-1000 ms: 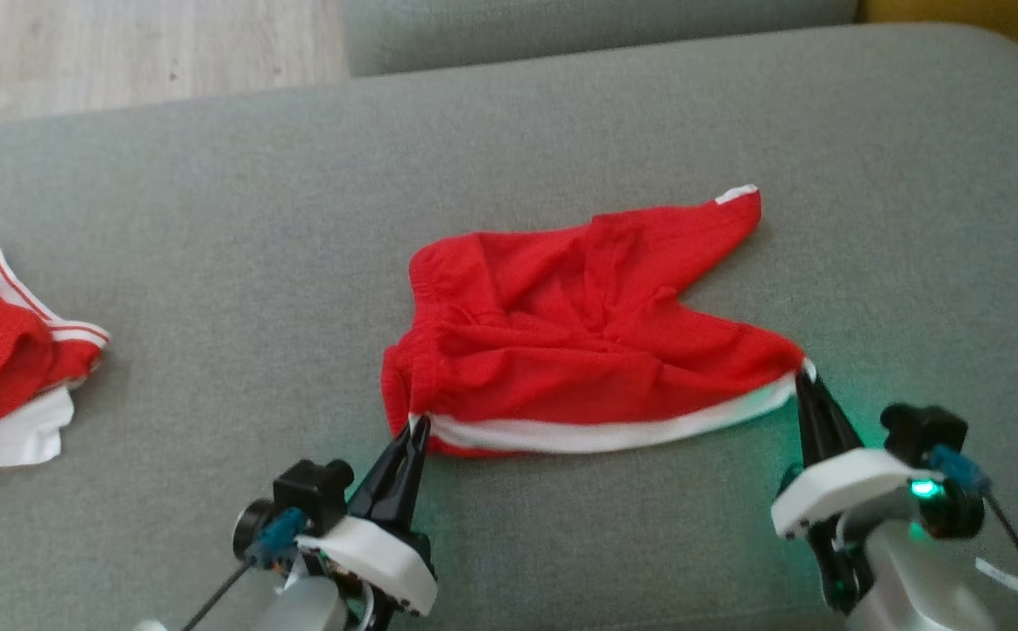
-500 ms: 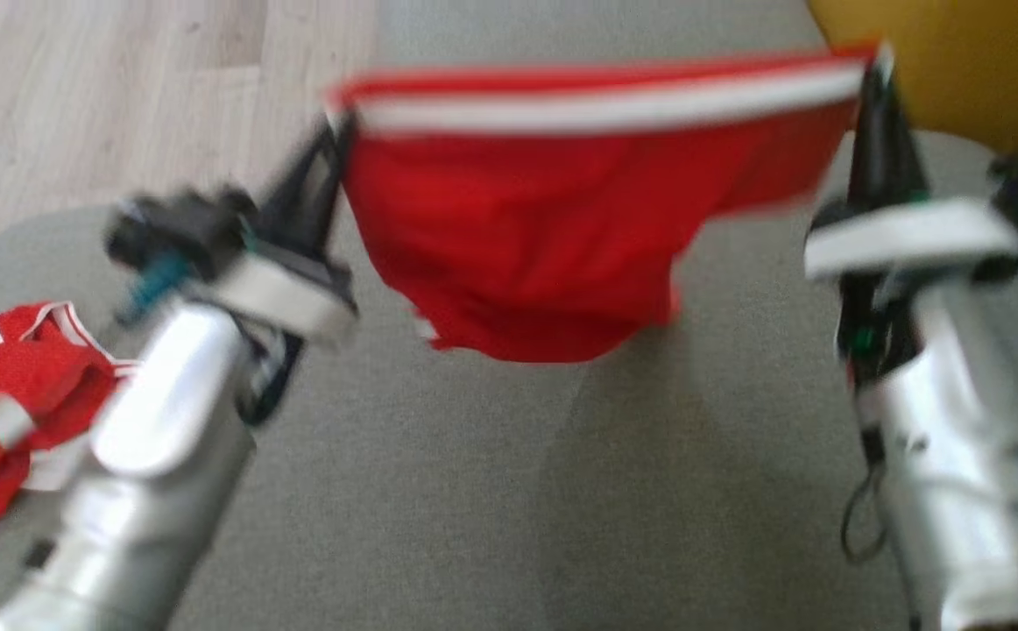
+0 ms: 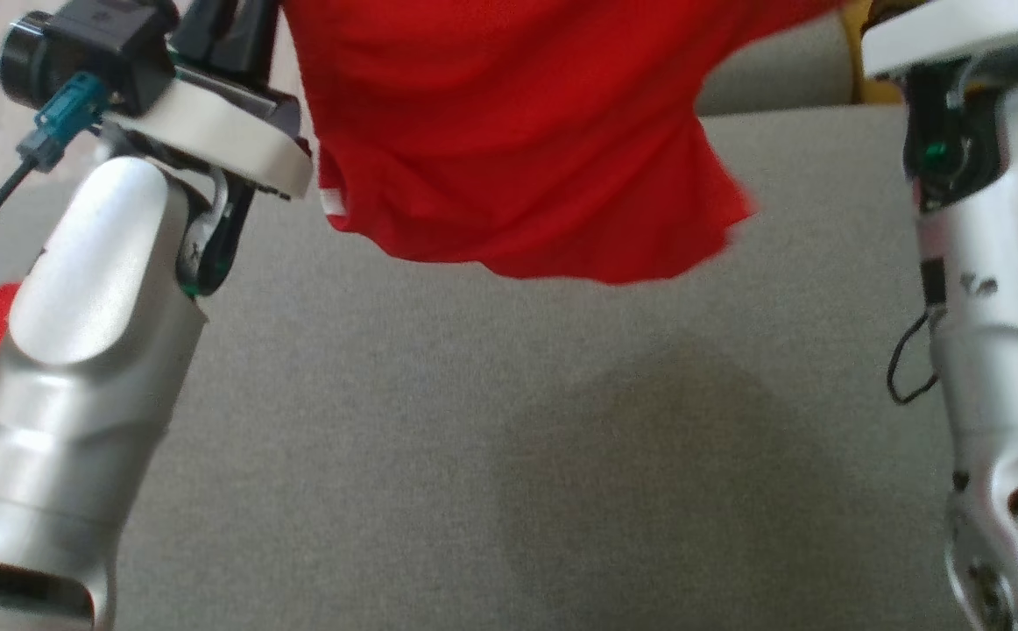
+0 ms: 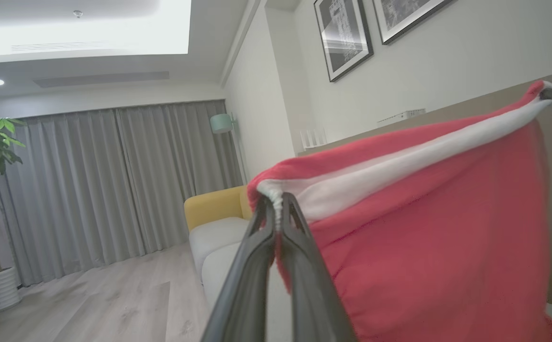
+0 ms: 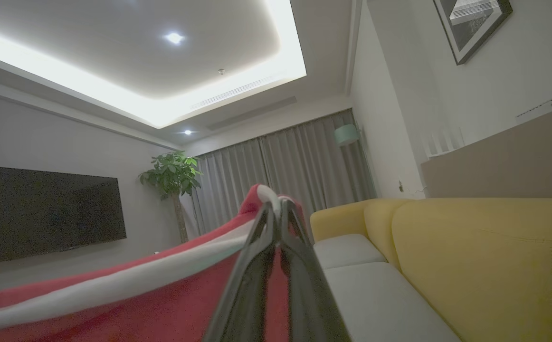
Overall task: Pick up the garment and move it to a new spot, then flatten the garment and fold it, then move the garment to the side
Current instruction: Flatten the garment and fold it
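Left fingers (image 4: 252, 266) and right fingers (image 5: 250, 285), pinched shut, hold the garment (image 3: 518, 131) by opposite ends of its white-striped edge, stretched level between them, body hanging down.

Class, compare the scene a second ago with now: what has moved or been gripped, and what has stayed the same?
The left gripper and right gripper have raised the red garment off the grey cushion; it now hangs stretched between them. Unchanged: both stay shut on its white-banded edge; nothing was released.
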